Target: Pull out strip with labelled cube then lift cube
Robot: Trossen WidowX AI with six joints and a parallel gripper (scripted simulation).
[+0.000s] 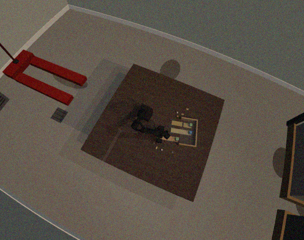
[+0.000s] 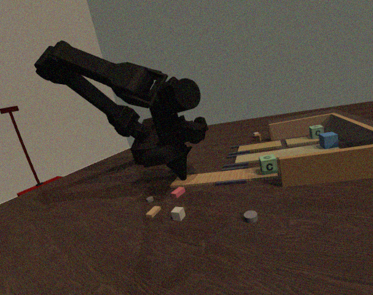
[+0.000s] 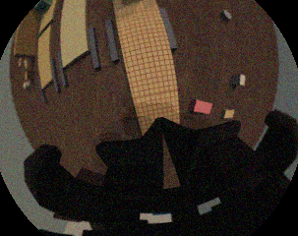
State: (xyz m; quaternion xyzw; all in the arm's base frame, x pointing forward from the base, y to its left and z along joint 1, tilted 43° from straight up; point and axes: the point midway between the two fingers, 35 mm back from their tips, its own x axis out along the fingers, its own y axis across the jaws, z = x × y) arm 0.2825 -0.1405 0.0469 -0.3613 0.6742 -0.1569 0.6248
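Observation:
The near strip (image 1: pixel 169 138) (image 2: pixel 224 176) (image 3: pixel 149 64), with a grid pattern, is in one piece and sticks far out of the box. A green cube (image 1: pixel 177 138) (image 2: pixel 268 165) lettered C sits on it at the box's open side. My gripper (image 2: pixel 183 177) (image 3: pixel 159 121) is shut and empty, its tips down at the strip's outer end; exact contact is hard to tell. The plain middle strip (image 1: pixel 179 131) (image 3: pixel 74 34) carries a blue cube (image 1: pixel 190 132) (image 2: pixel 328 141). The far strip (image 1: pixel 176 123) (image 2: pixel 259 145) is split by a gap; another green C cube (image 1: pixel 191 124) (image 2: pixel 316 131) sits on its inner piece.
The wooden box (image 1: pixel 197 134) (image 2: pixel 335 162) has walls around the strips' inner ends. Dark blue rails (image 2: pixel 230 182) (image 3: pixel 169 29) flank the strips. A pink block (image 2: pixel 177 192) (image 3: pixel 203 106), a white block (image 2: pixel 178 214) and a grey disc (image 2: pixel 250 216) lie beside the near strip.

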